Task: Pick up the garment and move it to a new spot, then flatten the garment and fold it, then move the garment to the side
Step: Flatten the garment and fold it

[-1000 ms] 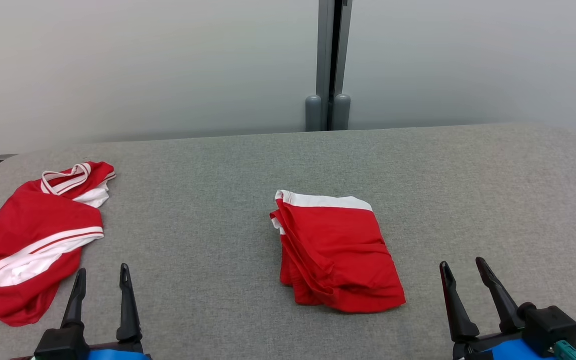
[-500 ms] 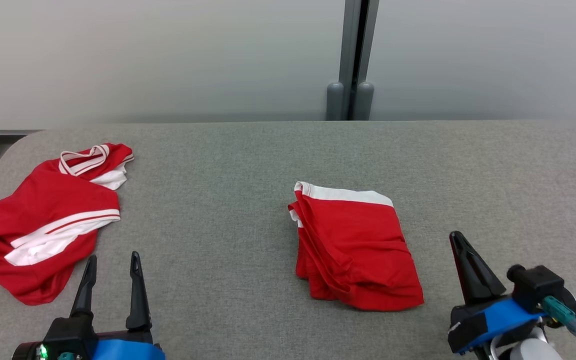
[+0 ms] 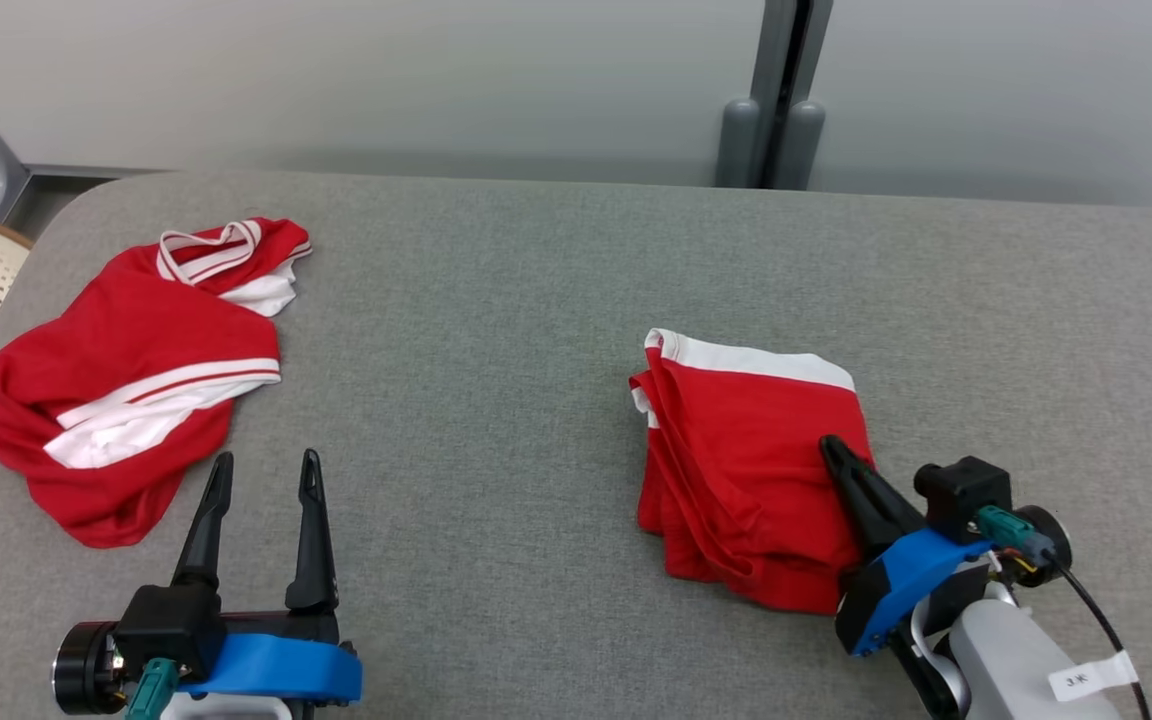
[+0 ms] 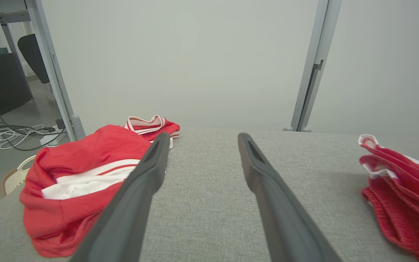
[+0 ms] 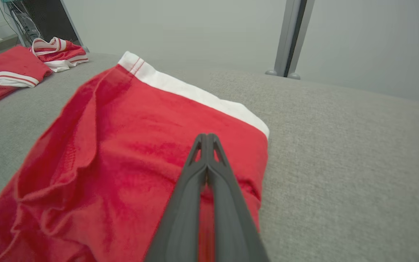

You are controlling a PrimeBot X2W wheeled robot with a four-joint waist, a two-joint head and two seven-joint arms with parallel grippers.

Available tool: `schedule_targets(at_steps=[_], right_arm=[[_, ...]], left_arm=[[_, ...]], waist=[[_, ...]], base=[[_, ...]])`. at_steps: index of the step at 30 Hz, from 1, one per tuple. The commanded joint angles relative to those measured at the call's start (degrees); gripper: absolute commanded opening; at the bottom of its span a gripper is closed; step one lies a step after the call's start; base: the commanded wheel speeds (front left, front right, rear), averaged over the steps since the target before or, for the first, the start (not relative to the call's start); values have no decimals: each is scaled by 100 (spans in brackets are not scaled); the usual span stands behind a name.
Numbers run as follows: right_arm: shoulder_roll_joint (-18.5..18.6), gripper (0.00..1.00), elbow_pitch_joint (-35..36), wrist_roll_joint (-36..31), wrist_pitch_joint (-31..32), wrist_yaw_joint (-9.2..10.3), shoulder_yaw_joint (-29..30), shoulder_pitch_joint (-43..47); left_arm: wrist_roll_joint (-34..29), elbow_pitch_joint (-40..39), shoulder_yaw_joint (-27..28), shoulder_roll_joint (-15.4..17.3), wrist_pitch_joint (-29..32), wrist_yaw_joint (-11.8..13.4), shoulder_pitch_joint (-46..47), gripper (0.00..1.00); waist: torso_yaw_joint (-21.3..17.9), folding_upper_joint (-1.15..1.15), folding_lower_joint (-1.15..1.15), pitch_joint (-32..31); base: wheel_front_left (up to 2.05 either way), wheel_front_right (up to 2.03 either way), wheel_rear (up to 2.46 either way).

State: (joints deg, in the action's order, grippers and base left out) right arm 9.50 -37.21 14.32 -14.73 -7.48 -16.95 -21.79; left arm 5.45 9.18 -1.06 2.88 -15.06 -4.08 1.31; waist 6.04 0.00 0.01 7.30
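Position: the folded red garment, white band at its far edge, lies right of centre on the grey table. The right gripper is pinched shut and empty, tips over the fold's near-right part, probably to push it aside like a blade. The left gripper is spread wide, idle beside the crumpled red jersey. Count: two garments, two grippers.
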Motion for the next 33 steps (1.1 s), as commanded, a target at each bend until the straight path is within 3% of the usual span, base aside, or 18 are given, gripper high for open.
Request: schedule_targets(at_steps=[1, 6, 18, 25, 33], right_arm=[[-53, 0, -196, 61, -33, -3, -62, -158], [-306, 0, -614, 151, -53, -2, -406, -366], [-635, 0, -368, 590, -49, -2, -1625, -264], [-629, 0, 266, 484, -49, -3, -1306, -239], [-295, 0, 1377, 152, -49, -3, -120, 234]], left_arm=[[31, -8, -24, 4, -17, -16, 90, 100], [61, -44, -20, 2, -17, 17, 143, 100], [49, 10, -61, 2, -17, 39, 184, 100], [-46, 24, 35, 3, -17, 81, 156, 100], [-59, 7, 222, 3, -17, 161, 134, 100]], waist=[[75, 0, -1, 74], [107, 0, -1, 152], [126, 0, -1, 123], [-104, 0, -1, 66], [-565, 0, -1, -106]], base=[[0, 0, 0], [0, 0, 0], [0, 0, 0], [0, 0, 0], [0, 0, 0]])
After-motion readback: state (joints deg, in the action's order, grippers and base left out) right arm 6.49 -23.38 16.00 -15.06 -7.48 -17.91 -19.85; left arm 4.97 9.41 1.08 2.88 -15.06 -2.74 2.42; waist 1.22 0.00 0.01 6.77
